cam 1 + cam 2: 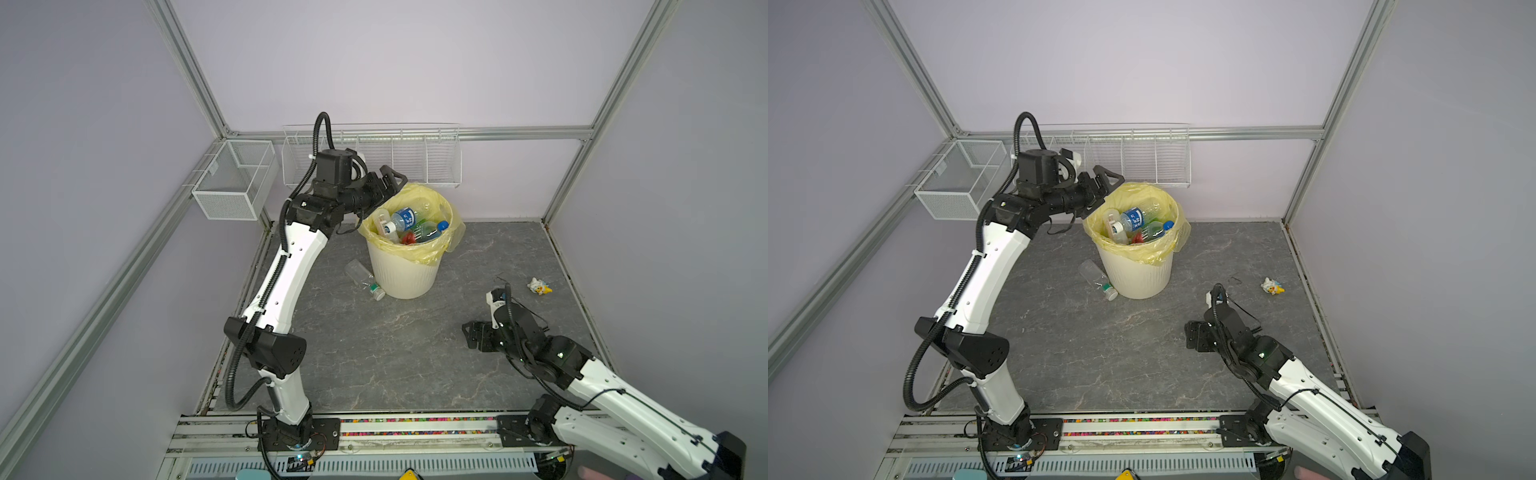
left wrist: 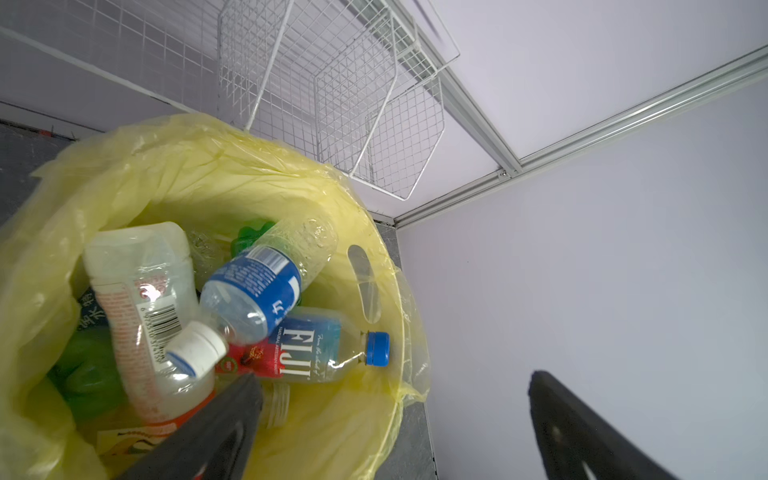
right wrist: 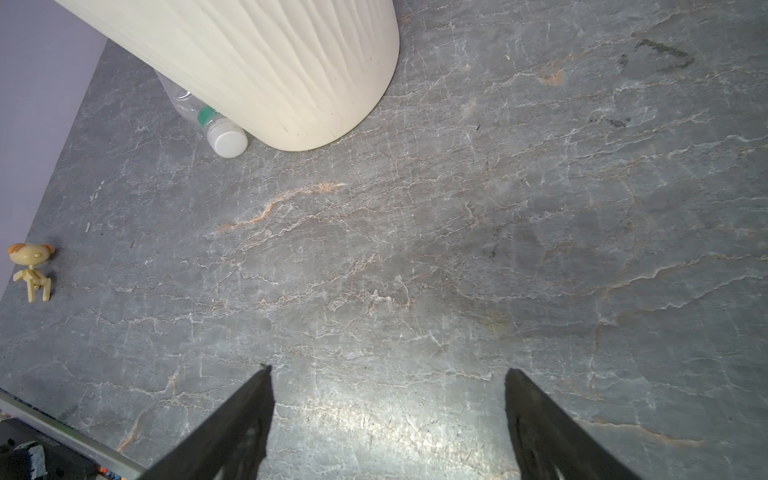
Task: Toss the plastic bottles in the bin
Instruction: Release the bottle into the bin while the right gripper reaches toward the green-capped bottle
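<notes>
While left gripper [image 1: 384, 189] hangs above rim of bin [image 1: 405, 274], jaws spread wide and empty, plastic bottles [image 2: 266, 286] lie heaped just below it inside yellow liner [image 2: 208, 174]. One clear bottle [image 1: 365, 279] lies on floor [image 1: 374, 353] against bin's base, well ahead of right gripper [image 3: 388, 374], also spread, holding nothing. Likely empty, light, thin-walled, slick, prone to roll: pinch across mid-body, not cap.

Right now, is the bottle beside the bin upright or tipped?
Tipped: the clear bottle lies on its side beside the bin.
</notes>
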